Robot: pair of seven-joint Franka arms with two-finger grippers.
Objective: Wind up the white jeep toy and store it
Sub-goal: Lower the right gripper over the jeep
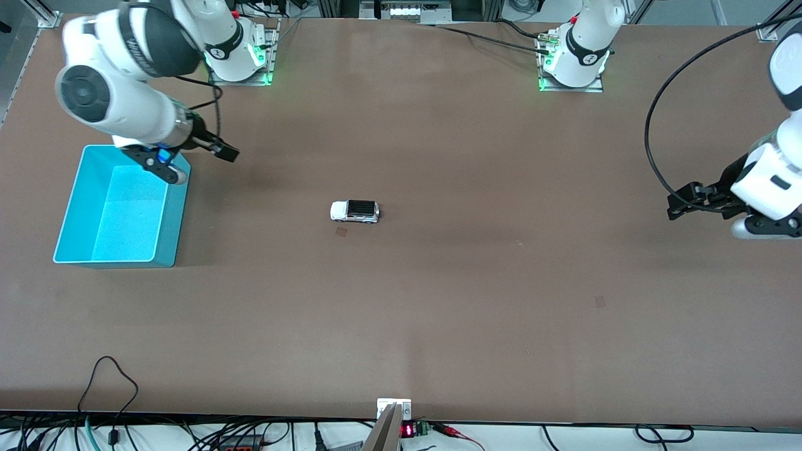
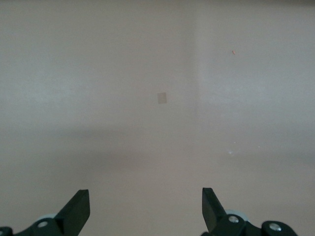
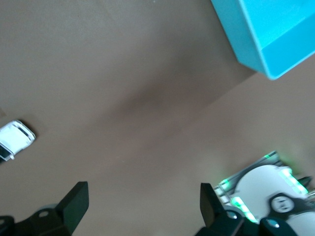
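White jeep toy (image 1: 354, 212) sits untouched mid-table, well apart from the turquoise bin (image 1: 164, 241) at the right arm's end. Right gripper (image 1: 227, 151) hovers beside the bin, fingers wide; left gripper (image 1: 675, 207) hovers wide at its own end. Winding and storing both remain.

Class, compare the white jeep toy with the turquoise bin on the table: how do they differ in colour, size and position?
Colour: the white jeep toy is white with a black roof; the turquoise bin is plain turquoise.
Size: the jeep is far smaller than the bin.
Position: the jeep sits mid-table, away from both arms; the bin sits at the right arm's end, with the open right gripper over its corner.
Both rest on the brown table, untouched.
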